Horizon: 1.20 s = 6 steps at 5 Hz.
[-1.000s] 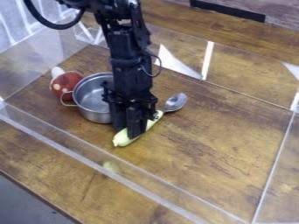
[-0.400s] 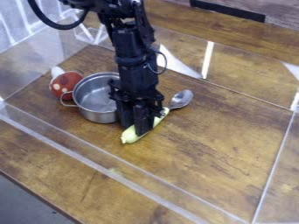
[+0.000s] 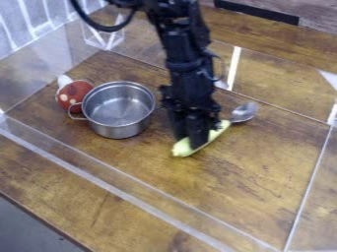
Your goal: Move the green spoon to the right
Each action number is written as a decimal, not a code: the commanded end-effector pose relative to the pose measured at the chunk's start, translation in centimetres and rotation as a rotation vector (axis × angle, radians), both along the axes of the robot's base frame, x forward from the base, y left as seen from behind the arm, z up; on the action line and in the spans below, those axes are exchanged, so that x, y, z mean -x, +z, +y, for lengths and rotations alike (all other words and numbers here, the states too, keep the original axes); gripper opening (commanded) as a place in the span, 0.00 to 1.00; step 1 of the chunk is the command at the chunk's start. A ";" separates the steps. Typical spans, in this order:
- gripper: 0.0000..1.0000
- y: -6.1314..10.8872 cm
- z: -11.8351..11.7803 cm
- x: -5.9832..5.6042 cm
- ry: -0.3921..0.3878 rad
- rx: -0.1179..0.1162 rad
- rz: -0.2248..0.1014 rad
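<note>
Gripping green spoon handle: end effector clamped. Spoon right of steel pot; release on tabletop outstanding.

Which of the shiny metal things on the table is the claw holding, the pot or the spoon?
The green spoon: the claw is clamped on its pale handle, its metal bowl poking out right. The steel pot stands apart to the left.
</note>
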<state>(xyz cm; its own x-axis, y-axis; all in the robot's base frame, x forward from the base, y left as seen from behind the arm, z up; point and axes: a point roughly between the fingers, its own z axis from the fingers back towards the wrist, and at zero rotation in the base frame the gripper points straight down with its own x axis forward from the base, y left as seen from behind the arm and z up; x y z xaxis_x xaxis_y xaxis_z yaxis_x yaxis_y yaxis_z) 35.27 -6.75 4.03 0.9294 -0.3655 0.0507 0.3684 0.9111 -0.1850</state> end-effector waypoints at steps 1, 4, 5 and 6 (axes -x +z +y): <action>0.00 1.2 -2.3 -1.3 -0.032 0.035 -0.082; 0.00 -0.1 -3.1 -1.8 -0.093 0.117 -0.093; 0.00 -0.2 -3.0 -1.8 -0.183 0.141 -0.083; 0.00 -0.1 -2.6 -1.9 -0.187 0.162 -0.083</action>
